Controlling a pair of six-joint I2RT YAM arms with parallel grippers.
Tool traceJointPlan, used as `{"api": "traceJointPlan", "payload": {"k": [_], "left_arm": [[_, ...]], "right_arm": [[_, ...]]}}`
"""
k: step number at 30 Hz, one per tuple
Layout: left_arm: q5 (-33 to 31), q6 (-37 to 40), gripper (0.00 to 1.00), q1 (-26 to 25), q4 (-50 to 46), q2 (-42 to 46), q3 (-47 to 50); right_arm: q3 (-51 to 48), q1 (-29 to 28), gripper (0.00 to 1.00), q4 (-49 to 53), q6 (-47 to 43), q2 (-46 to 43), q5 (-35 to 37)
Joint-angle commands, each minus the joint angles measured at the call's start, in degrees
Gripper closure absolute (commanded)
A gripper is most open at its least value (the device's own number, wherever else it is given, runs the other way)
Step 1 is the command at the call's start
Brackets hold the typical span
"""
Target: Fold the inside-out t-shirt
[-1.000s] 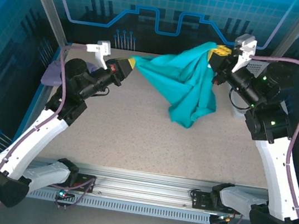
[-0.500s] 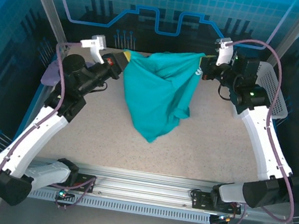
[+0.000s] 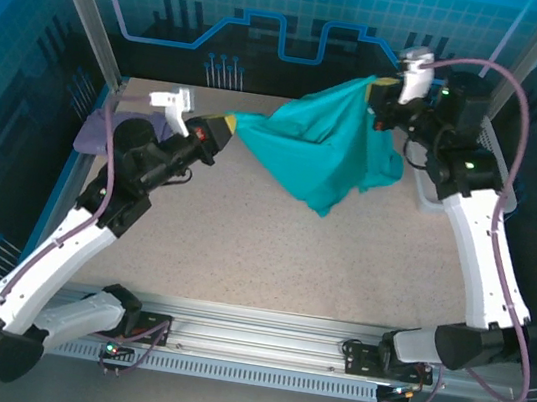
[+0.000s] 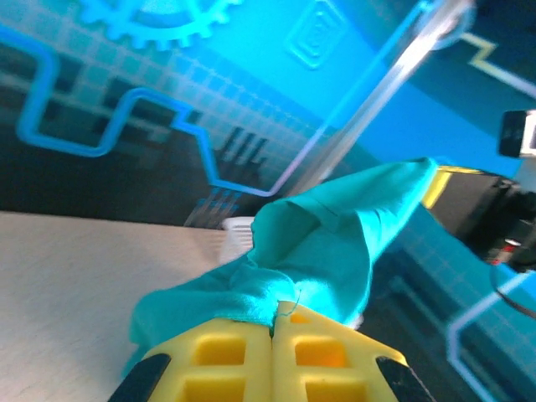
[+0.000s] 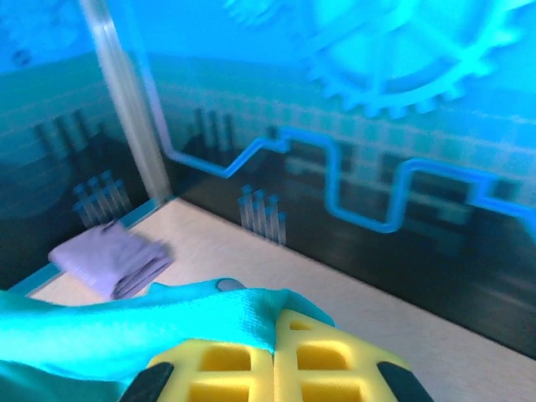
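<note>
Left gripper (image 3: pixel 229 124) and right gripper (image 3: pixel 377 98) clamp the limp, light t-shirt (image 3: pixel 321 153); you'd likely take its sagging edge at 6 o'clock.

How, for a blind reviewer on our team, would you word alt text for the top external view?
A teal t-shirt hangs stretched above a speckled table between the left gripper and right gripper, each shut on a bunched edge. Its middle sags toward the table. A folded lavender garment lies at the left edge.
</note>
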State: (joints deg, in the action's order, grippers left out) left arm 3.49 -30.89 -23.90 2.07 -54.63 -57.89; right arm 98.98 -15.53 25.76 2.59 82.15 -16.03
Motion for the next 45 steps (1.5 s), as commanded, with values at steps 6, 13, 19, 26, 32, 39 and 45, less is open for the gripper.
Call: {"api": "traceJointPlan", "payload": {"k": [6,13,19,26,32,39,45], "left_arm": [[-10.2,0.3,1.00,3.2,-4.2,6.1,21.0],[-7.3,-1.5,1.00,3.2,-3.5,8.1,25.1],[-15.0,-1.7,1.00,3.3,-9.4,8.4,26.5],[-20.4,7.0,0.45,3.1,-15.6,1.5,24.2],[-15.7,16.9,0.26,-2.9,-3.1,-0.6,24.3],[-13.9,21.9,0.21,-4.5,-0.1,-16.0,16.6],[-16.6,23.7,0.45,-3.6,0.4,-29.5,8.9]], "right_arm": [[-7.6,-10.3,0.99,8.3,-4.9,16.3,2.9],[-12.6,-10.3,0.93,7.3,-4.1,20.3,8.9],[-8.8,-10.3,0.96,6.9,-4.1,22.0,2.8],[-6.1,-10.2,1.00,4.5,-0.1,21.8,-10.5],[-4.9,-10.2,1.00,4.8,0.6,22.0,-13.2],[-4.1,-9.9,1.00,5.4,0.6,22.6,-13.9],[-5.2,-9.7,1.00,6.6,-0.2,20.9,-12.1]]}}
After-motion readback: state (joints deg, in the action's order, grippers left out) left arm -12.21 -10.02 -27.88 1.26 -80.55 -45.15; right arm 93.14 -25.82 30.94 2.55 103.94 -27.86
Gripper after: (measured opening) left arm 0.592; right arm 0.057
